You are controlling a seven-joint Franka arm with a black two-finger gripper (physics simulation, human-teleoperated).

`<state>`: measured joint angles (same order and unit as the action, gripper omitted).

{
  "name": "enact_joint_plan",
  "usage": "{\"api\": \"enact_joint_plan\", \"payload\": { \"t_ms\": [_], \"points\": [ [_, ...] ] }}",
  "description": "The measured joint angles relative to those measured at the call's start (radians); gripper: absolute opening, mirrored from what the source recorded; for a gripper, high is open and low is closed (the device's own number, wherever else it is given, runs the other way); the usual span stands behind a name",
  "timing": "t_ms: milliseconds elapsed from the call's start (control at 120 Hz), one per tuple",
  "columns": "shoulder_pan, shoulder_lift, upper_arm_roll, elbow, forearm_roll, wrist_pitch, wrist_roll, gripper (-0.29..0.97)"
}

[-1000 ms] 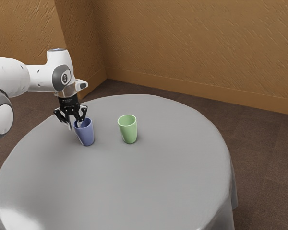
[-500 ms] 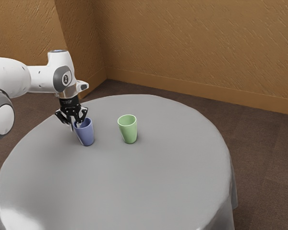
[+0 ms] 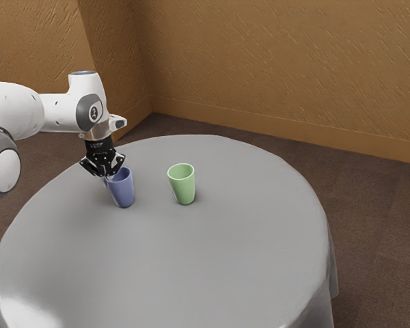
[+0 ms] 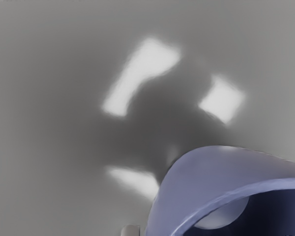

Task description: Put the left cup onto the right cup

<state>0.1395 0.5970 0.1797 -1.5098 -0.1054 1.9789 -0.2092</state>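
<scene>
Two cups on a round grey table, one pinched at its rim

Both black fingers of the gripper (image 3: 108, 174) have drawn close together on the rim of the blue cup (image 3: 121, 188), clamping the cup's wall on the side toward the exterior view's left, one finger on the outside and one dipping into the mouth. The cup stands upright on the table (image 3: 212, 260), its base on the surface. In the wrist view the blue cup (image 4: 226, 191) sits just under the hand as a wide lavender curve with its dark inside open to the camera.

The white arm (image 3: 48, 113) comes in from the exterior view's left and bends down to the cup. Near the blue cup, toward the exterior view's right and apart from it, the green cup (image 3: 182, 183) stands upright with its mouth open upward.

The table is covered in a smooth grey cloth that hangs in soft folds over the edge. In the wrist view the table (image 4: 49, 98) shows a dark shadow beside the cup and several bright patches (image 4: 140, 76) of reflected light.

Beyond the table lies a dark brown floor (image 3: 376, 205). Rough tan walls (image 3: 280, 55) meet in a corner behind the arm, with a low skirting (image 3: 280, 126) along their foot
</scene>
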Motion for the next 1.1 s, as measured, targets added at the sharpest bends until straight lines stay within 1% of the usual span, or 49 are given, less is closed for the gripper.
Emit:
{"api": "enact_joint_plan", "payload": {
  "t_ms": [267, 783, 1100],
  "points": [
    [-0.005, -0.022, -0.003, 0.000, 0.005, -0.005, -0.002, -0.10],
    [-0.031, -0.132, -0.003, -0.003, 0.025, -0.052, -0.003, -0.11],
    [-0.068, -0.193, -0.003, -0.014, 0.041, -0.080, -0.002, -0.11]
  ]
}}
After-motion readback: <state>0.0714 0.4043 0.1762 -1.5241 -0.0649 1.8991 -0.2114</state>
